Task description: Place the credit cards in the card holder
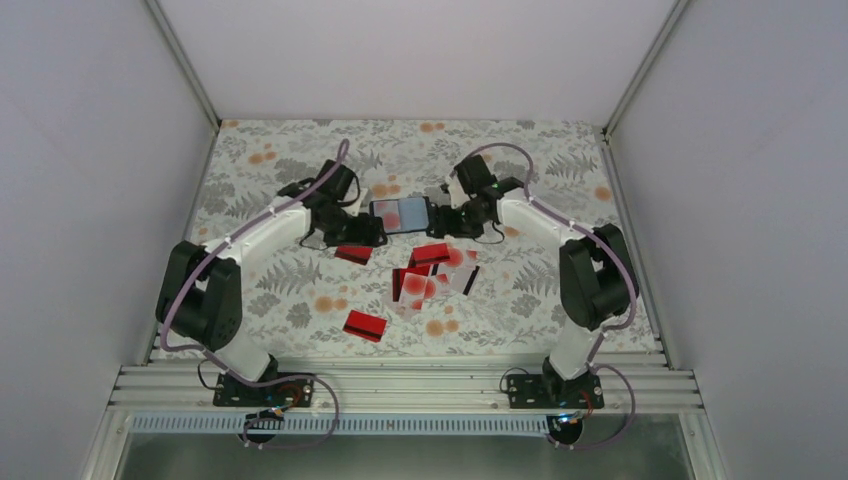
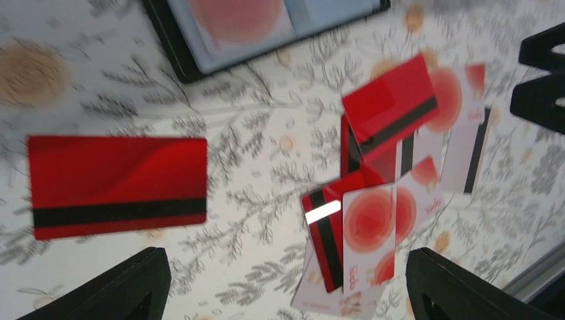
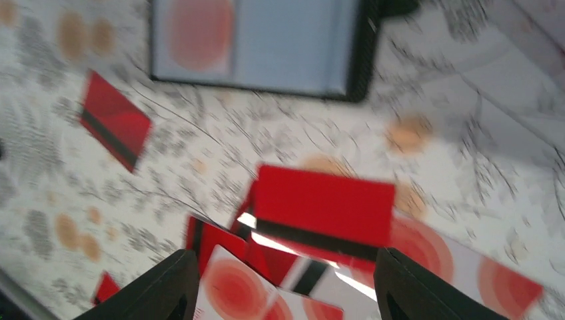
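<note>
The card holder lies open on the floral table between both grippers, with a whitish red-dot card in its left pocket. It also shows in the left wrist view and the right wrist view. A pile of credit cards lies just in front of it. It holds red, black-striped and whitish red-dot cards, which also show in the wrist views. A single red card lies to the pile's left. My left gripper is open and empty. My right gripper is open and empty above the pile.
Another red card lies alone nearer the front edge. White walls enclose the table on the left, back and right. The other arm's black gripper shows at the right edge of the left wrist view.
</note>
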You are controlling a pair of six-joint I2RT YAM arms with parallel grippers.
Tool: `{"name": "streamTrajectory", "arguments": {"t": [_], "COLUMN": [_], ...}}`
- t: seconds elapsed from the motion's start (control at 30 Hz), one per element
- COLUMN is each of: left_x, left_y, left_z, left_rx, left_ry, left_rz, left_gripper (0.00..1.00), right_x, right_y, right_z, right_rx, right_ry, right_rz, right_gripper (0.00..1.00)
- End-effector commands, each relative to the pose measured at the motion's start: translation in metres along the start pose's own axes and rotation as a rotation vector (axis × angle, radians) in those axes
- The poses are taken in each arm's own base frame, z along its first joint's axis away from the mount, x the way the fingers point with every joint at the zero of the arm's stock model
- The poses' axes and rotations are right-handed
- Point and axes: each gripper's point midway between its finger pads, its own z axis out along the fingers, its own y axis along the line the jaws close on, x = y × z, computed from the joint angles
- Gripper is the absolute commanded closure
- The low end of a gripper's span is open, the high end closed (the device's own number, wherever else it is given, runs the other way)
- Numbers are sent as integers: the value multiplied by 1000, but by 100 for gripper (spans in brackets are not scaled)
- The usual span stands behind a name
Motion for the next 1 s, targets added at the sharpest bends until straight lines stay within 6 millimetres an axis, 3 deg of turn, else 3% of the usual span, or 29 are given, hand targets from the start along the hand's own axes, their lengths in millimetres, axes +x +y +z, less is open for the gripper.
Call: {"name": "streamTrajectory", "arguments": {"t": [0.0, 0.1, 0.2, 0.3, 0.43, 0.67, 0.8, 0.97], "left_x": [17, 20, 23, 29, 40, 64, 75, 82], "left_y": [2, 2, 1, 4, -2, -9, -7, -11], "left_z": [3, -7, -24, -38, -53, -72, -82, -85], "left_rx": [-79, -96, -104, -119, -92, -37, -45, -15], "left_ry": [0, -30, -80, -115, -130, -138, -142, -149], "left_rz": [22, 36, 79, 112, 136, 183, 211, 241], "left_gripper": [11, 9, 0, 0, 0, 0, 0, 0], "right_x": [24, 39, 57, 77, 106, 139, 145, 154], "right_y": [-10, -2, 12, 27, 45, 57, 62, 51], "right_z": [-12, -9, -1, 8, 22, 49, 67, 80], "right_rx": [167, 208, 223, 255, 301, 388, 383, 432], "right_ry": [-6, 21, 63, 114, 182, 253, 273, 295], "right_rz": [54, 83, 123, 173, 247, 329, 355, 394], "right_gripper": [28, 21, 16, 2, 1, 1, 1, 1]}}
